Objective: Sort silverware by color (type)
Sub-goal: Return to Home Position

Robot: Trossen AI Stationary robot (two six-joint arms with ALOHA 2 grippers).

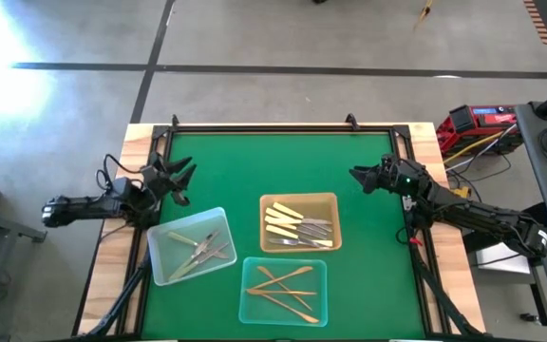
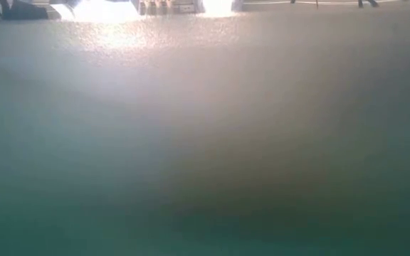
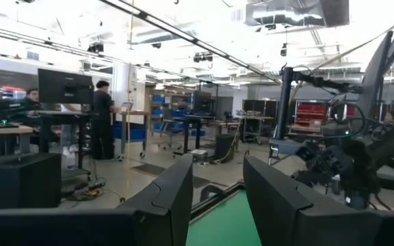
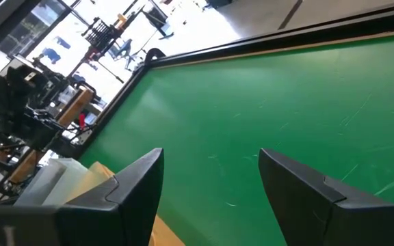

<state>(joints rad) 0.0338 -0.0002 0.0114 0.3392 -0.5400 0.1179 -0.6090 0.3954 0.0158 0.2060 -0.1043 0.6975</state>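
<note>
All the silverware we can see lies in 3 shallow square trays on the green mat (image 1: 283,161), lower centre of the high view.
- The pale-green-handled pieces with silver ends (image 1: 202,249) lie crossed in the translucent whitish tray (image 1: 164,268), lower left of centre.
- The cream-handled pieces with silver ends (image 1: 288,220) lie side by side in the tan tray (image 1: 330,201), at centre.
- The slim gold/copper pieces (image 1: 283,283) lie crossed in the clear bluish tray (image 1: 254,310), bottom centre, just below the tan tray.
- We can't get an exact count per tray.

The left gripper (image 1: 186,183) is at the mat's left edge, mid-left of the frame, near the whitish tray's upper edge. Its fingers (image 3: 169,198) are spread with a clear gap and hold nothing. Its wrist camera looks level into the room, where a person in a dark top (image 3: 102,116) stands at a desk.

The right gripper (image 1: 357,179) is mid-right of the frame, above and right of the tan tray and apart from it. Its fingers (image 4: 139,184) are spread as well, with only bare mat between them and nothing held.
</note>
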